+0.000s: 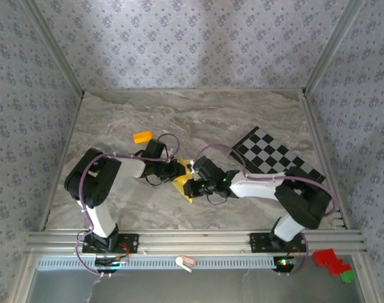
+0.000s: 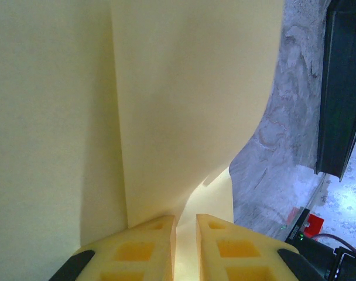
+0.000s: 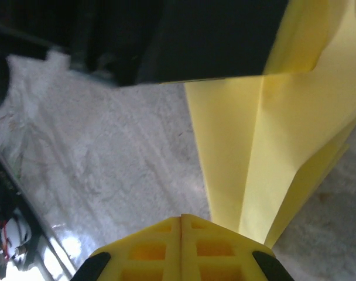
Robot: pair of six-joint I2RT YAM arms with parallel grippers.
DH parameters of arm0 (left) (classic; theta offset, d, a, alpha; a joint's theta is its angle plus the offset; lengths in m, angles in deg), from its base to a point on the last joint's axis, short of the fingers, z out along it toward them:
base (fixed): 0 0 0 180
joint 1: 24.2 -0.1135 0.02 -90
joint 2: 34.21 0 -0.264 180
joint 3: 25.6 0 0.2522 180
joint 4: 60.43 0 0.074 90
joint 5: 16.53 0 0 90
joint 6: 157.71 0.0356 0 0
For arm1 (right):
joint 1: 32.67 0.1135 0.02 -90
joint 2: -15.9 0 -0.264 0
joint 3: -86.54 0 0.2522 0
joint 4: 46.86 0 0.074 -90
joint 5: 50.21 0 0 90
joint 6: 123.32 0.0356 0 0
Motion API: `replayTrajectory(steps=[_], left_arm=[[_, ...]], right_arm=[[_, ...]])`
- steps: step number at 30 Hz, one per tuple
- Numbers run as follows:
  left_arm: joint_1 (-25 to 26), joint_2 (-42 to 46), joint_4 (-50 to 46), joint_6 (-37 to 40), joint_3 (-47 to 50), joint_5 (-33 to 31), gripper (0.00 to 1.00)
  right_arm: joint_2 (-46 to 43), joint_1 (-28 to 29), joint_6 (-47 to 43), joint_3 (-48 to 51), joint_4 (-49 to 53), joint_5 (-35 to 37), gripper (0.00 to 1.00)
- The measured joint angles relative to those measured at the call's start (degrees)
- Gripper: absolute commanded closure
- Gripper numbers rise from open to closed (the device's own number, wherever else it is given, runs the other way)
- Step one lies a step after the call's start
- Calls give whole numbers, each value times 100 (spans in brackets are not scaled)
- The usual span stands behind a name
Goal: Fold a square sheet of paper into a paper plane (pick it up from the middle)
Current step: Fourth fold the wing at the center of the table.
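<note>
The square sheet of paper [image 1: 182,184], pale yellow and folded into a creased, narrow pointed shape, sits at the table's centre between both grippers. My left gripper [image 1: 177,170] comes at it from the left. In the left wrist view the paper [image 2: 184,88] covers most of the frame and runs down into the narrow gap of my left gripper [image 2: 185,225], which is still partly open. My right gripper [image 1: 191,186] meets it from the right. In the right wrist view my right gripper [image 3: 181,219] has its pads pressed together with nothing between them, and the creased paper [image 3: 283,146] lies just to their right.
A small orange block [image 1: 142,136] lies behind the left arm. A black-and-white checkered board [image 1: 274,154] lies at the right, partly under the right arm. Marble tabletop [image 1: 211,113] stretches behind the grippers, with metal rails along the edges. Red blocks [image 1: 330,260] sit off the table's front right.
</note>
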Motion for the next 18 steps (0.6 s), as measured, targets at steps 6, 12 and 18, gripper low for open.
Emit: replayTrajectory(steps=[6, 12, 18], left_arm=[[0, -4, -22, 0, -13, 0, 82], [0, -4, -26, 0, -22, 0, 82], [2, 7, -42, -22, -57, 15, 77]], right_arm=[[391, -142, -26, 31, -63, -61, 95], [393, -175, -20, 247, -345, -90, 96], [380, -199, 74, 505, -817, -142, 97]])
